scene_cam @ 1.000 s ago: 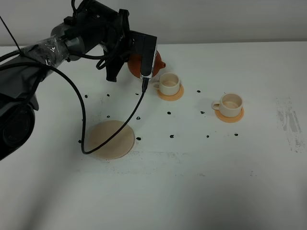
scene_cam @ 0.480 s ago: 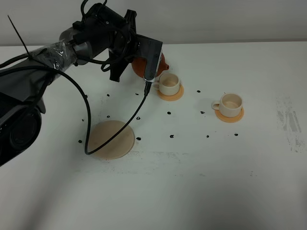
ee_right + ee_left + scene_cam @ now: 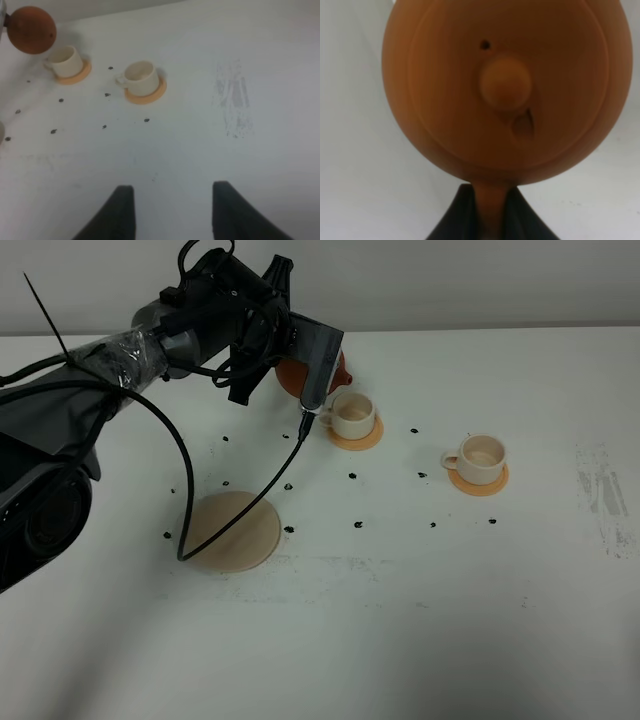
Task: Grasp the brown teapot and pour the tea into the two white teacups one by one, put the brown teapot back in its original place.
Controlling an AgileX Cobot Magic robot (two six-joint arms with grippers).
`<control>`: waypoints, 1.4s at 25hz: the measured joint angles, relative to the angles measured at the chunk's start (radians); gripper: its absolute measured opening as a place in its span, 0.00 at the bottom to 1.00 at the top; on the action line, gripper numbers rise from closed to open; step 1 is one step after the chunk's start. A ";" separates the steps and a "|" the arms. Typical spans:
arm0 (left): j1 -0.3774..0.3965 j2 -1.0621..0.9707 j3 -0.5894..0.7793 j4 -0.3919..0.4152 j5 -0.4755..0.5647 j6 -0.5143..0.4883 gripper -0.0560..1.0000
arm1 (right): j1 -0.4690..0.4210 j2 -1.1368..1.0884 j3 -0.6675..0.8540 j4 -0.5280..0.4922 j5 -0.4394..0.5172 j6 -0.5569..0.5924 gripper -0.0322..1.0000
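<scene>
The brown teapot (image 3: 505,90) fills the left wrist view from lid side, its handle pinched in my left gripper (image 3: 490,220), which is shut on it. In the high view the teapot (image 3: 289,377) hangs above the table, mostly hidden behind the left wrist, its spout beside the left white teacup (image 3: 353,414). The other white teacup (image 3: 483,454) stands further right; both sit on orange coasters. The beige saucer (image 3: 233,531) lies bare at front left. No tea shows. My right gripper (image 3: 172,212) hovers open and empty, far from the cups (image 3: 142,77).
A black cable (image 3: 190,480) droops from the left arm across the saucer. Small black marks dot the white table (image 3: 400,620) around the cups. A grey smudge (image 3: 600,490) marks the right side.
The left arm has shifted a little right with the teapot, bringing it closer to the left teacup. The cups and saucer have not moved.
</scene>
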 joint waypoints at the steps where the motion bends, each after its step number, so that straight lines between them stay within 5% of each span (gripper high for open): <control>1: -0.002 0.000 0.000 0.000 -0.002 0.000 0.17 | 0.000 0.000 0.000 0.000 0.000 0.000 0.40; 35: -0.036 0.016 0.000 0.150 -0.051 0.073 0.17 | 0.000 0.000 0.000 0.000 0.000 0.000 0.40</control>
